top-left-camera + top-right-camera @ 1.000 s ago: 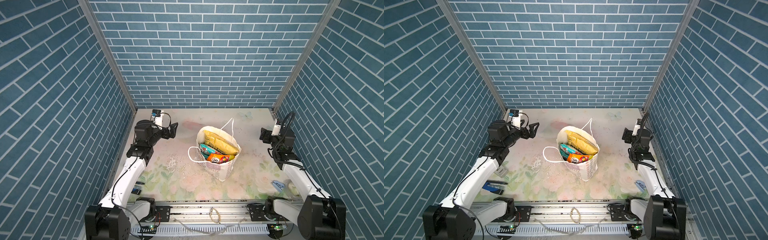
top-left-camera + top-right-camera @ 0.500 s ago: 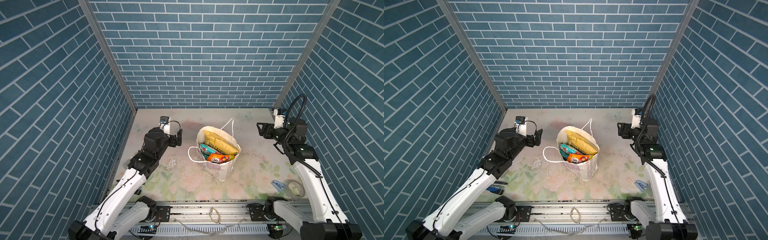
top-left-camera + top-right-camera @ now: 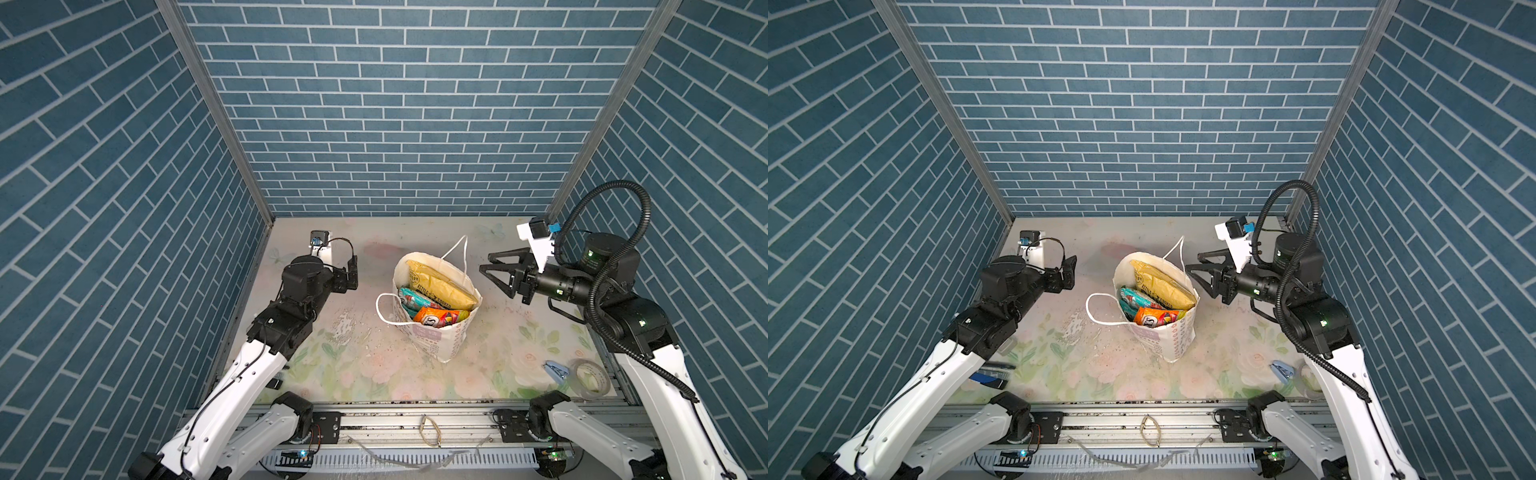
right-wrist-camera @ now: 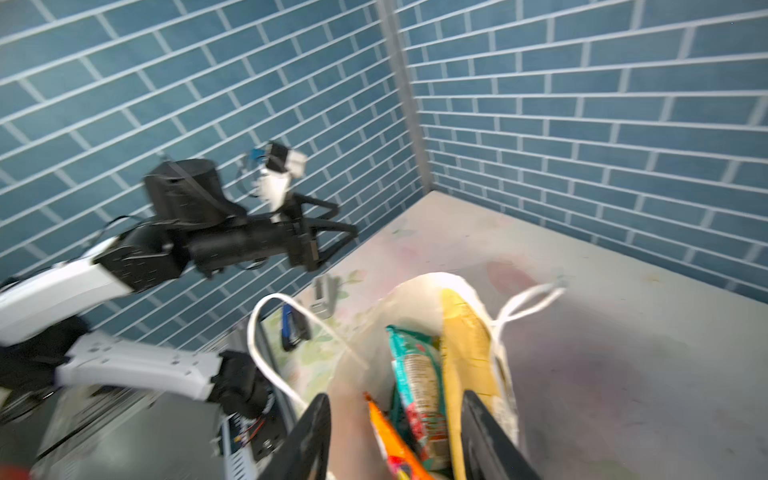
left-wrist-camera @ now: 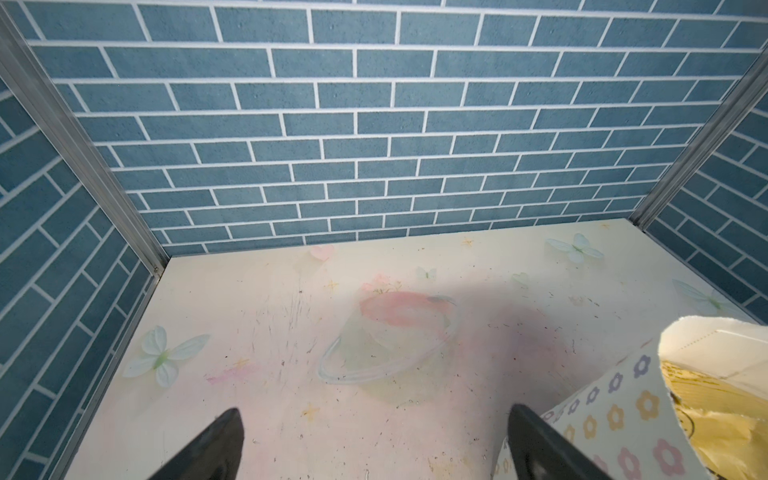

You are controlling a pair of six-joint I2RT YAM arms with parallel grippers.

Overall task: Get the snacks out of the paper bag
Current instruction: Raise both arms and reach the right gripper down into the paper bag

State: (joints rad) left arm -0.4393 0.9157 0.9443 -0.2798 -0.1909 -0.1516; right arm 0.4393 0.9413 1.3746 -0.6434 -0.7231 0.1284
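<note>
The white paper bag (image 3: 437, 337) (image 3: 1174, 338) with a flower-ring pattern stands upright mid-table, mouth open. Inside it lie the snacks: a large yellow chips bag (image 3: 440, 283) (image 3: 1160, 282) (image 4: 467, 353), a teal pouch (image 3: 410, 298) (image 4: 415, 374) and an orange pouch (image 3: 441, 318) (image 3: 1156, 318). My right gripper (image 3: 486, 262) (image 3: 1194, 262) (image 4: 395, 399) hovers just right of the bag's rim, open and empty, pointing at the mouth. My left gripper (image 3: 353, 270) (image 3: 1069, 272) (image 5: 375, 410) hangs left of the bag, wide open and empty, with the bag's wall (image 5: 615, 415) beside one finger.
A small blue clip (image 3: 555, 369) (image 3: 1282, 369) and a tape roll (image 3: 590, 376) lie at the front right. A dark blue object (image 3: 990, 374) lies at the front left under my left arm. Brick walls close three sides; a metal rail (image 3: 415, 419) runs along the front.
My right arm has lifted and swung in toward the bag. My right gripper has come close to the bag's rim and its jaws have narrowed. The bag has not moved.
</note>
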